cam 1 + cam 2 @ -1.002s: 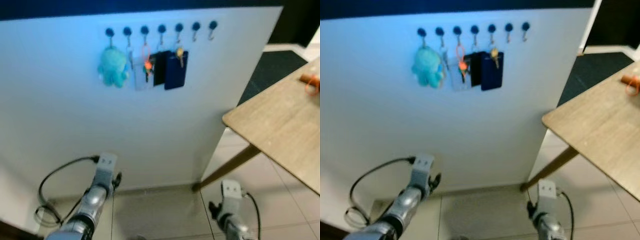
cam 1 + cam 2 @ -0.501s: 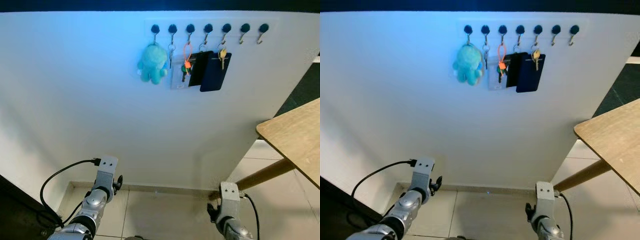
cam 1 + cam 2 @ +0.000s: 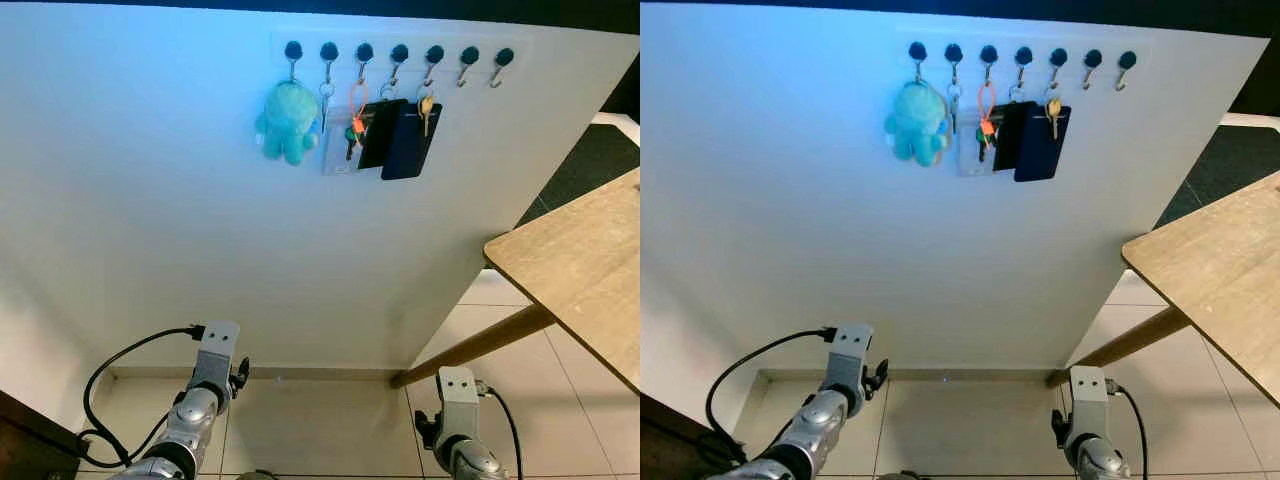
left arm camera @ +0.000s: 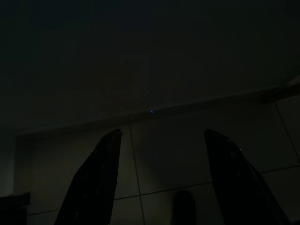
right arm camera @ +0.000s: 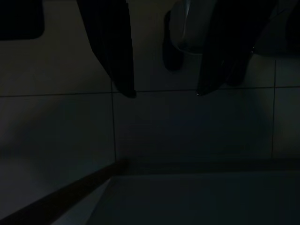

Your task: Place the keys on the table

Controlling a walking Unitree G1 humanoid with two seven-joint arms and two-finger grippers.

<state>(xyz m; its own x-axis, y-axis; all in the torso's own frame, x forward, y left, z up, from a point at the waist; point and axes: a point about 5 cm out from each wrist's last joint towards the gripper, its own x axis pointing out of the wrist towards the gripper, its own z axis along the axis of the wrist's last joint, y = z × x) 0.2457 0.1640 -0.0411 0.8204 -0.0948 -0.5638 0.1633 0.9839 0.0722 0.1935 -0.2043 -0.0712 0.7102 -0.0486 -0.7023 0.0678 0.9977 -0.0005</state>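
Observation:
Several key sets hang from a row of dark hooks [image 3: 398,52] high on the white wall panel. They are a teal plush keychain [image 3: 285,120], keys on an orange loop [image 3: 355,122], a gold key [image 3: 426,104] and dark card holders [image 3: 403,140]. The wooden table [image 3: 580,265] juts in from the right. Both arms hang low over the tiled floor, well below the hooks, the left arm [image 3: 207,385] and the right arm [image 3: 456,415]. In the dim wrist views my left gripper [image 4: 162,133] and right gripper [image 5: 165,93] are open, holding nothing.
The table's slanted wooden leg [image 3: 470,348] reaches the floor next to my right arm. A black cable [image 3: 115,375] loops beside my left arm. A dark mat [image 3: 590,165] lies beyond the wall's right edge, and dark furniture [image 3: 20,440] is at the lower left.
The camera has swung: the hooks shifted right, then slightly back left, and more of the table shows than half a second ago. Both arms still hang low.

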